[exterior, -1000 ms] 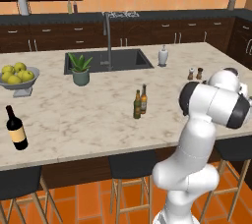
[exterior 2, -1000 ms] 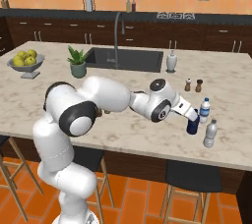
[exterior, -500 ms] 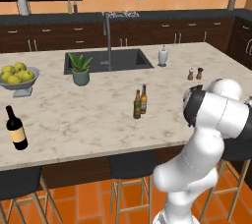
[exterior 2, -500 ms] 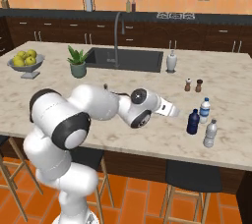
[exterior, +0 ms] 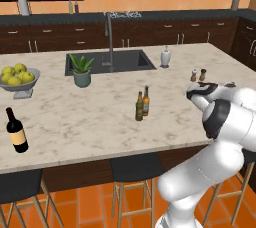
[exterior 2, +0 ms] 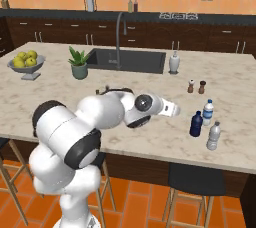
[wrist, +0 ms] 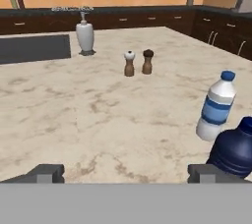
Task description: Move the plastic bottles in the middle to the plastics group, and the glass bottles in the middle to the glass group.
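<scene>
The dark blue bottle now stands on the marble counter just beside the clear water bottle, with the pale bottle close by; a second ago our gripper was right at it, and we have since drawn back toward the middle, jaws wide and holding nothing; so we judge the plastic part done. What remains are the green bottle and the brown bottle, upright and touching mid-counter, well apart from the wine bottle near the front left edge. Around us: salt and pepper shakers, a soap dispenser, the potted plant and fruit bowl; nothing blocks the path leftward.
</scene>
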